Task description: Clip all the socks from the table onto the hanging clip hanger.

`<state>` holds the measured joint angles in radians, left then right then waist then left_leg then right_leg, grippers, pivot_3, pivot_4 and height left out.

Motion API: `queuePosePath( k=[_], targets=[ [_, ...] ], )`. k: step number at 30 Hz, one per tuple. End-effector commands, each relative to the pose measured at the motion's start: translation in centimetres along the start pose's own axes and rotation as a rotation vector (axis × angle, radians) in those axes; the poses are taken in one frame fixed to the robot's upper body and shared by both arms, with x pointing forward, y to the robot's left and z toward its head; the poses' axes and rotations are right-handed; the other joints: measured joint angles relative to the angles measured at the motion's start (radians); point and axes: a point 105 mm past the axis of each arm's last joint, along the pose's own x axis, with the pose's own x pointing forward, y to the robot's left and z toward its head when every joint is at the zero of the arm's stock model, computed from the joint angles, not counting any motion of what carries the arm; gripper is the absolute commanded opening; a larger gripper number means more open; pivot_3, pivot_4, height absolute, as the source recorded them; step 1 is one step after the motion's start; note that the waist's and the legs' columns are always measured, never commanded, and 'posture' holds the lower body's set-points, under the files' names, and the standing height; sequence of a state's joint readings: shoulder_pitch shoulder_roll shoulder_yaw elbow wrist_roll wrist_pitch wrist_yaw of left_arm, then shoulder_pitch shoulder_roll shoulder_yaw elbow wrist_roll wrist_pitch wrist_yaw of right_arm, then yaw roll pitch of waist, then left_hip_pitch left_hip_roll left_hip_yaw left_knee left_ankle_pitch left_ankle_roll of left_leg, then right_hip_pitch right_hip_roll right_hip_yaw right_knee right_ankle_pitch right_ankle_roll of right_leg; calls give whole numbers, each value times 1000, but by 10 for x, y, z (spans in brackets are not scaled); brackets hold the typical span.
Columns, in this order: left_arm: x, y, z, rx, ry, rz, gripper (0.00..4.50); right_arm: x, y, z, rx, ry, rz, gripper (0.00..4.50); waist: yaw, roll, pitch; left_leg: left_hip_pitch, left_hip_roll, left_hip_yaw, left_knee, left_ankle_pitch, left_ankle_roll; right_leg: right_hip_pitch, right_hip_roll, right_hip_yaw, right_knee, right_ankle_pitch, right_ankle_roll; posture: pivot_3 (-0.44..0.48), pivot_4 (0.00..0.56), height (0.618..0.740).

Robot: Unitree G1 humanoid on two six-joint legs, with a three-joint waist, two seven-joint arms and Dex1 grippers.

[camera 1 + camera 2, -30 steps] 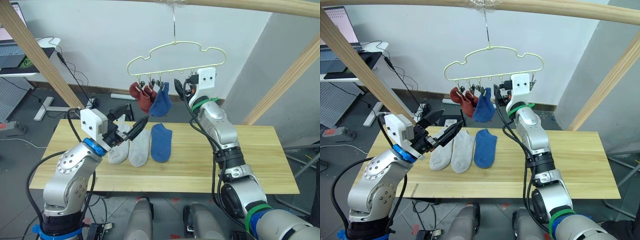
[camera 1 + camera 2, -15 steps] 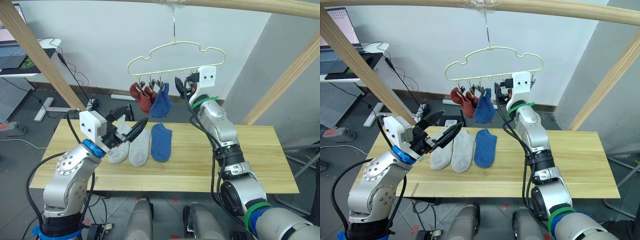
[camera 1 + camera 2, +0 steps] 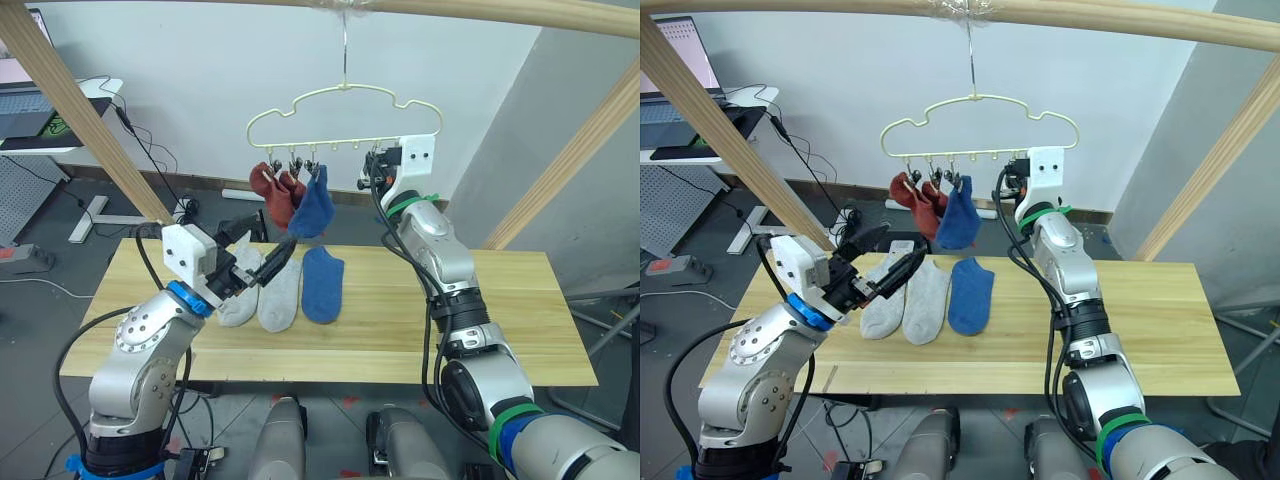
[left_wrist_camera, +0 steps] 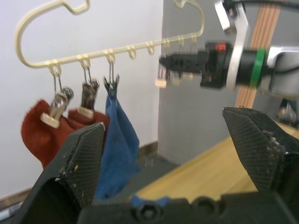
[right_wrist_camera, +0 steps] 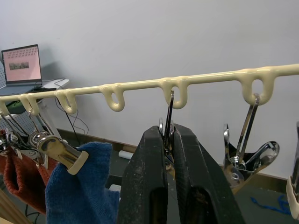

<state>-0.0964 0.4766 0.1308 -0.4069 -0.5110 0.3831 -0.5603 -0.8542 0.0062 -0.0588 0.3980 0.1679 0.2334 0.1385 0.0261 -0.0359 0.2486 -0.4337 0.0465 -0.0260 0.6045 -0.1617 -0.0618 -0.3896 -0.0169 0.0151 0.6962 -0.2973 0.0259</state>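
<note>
The hanger [image 3: 975, 125] is hung by its hook from a wooden pole [image 3: 1040, 12] above the tabletop [image 3: 1160, 320]. Three socks are clipped at its left end: two red socks [image 3: 912, 198] side by side and a blue sock [image 3: 956, 214] just beside them on the next clip. The other clips toward the right end are seen without socks.

Three more socks are laid flat on the tabletop in a row, touching or nearly touching: a grey sock [image 3: 881, 306], a second grey sock [image 3: 926, 300] and a second blue sock [image 3: 971, 294], the last being nearest the middle of the tabletop.

The right end effector [image 5: 169, 140] is raised to the hanger's bar, near its right end. Its two fingers are pressed together on a metal clip [image 5: 167, 122], which is hung from a loop of the bar; the clip is pinched between the fingertips. A further clip [image 5: 246, 154] is hung just beside it.

The left end effector [image 3: 265, 262] is held over the left part of the tabletop, above the grey socks, and is pointed up toward the hanger. Its fingers [image 4: 77, 168] are spread wide, and nothing is held between them. In the left wrist view the hung blue sock is seen between the spread fingers.
</note>
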Motion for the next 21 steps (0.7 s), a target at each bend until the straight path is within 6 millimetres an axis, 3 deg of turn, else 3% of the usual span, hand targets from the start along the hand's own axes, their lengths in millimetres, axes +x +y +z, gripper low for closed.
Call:
queuePosePath(
  k=[1, 8, 13, 21],
  targets=[
    [9, 2, -20, 53, 105, 17, 4500, 0, -2, 19, -11, -51, 19, 6, 0, 0, 0, 0, 0, 0, 0, 0, 0, 0, 0, 0, 0, 0, 0, 140, 186, 740],
    [58, -5, -87, 99, 303, -4, 4500, -5, -7, 18, -41, -20, 30, 6, -3, 0, 0, 0, -1, 1, 1, 1, 2, 0, 0, 1, 0, 0, 0, 84, 207, 740],
    [83, 1, -125, 140, 431, 23, 4500, -10, -10, 19, -51, -4, 17, 6, -10, 1, 1, 0, 0, 0, 1, 1, 2, -1, 1, 1, 0, 0, 0, 27, 225, 740],
    [97, 12, -156, 119, 552, 55, 4500, -21, -12, 17, -66, 21, -13, 6, -31, 0, 1, -1, -1, 0, 1, 1, 2, -1, 1, 0, 0, 0, 0, -21, 236, 740]
  ],
)
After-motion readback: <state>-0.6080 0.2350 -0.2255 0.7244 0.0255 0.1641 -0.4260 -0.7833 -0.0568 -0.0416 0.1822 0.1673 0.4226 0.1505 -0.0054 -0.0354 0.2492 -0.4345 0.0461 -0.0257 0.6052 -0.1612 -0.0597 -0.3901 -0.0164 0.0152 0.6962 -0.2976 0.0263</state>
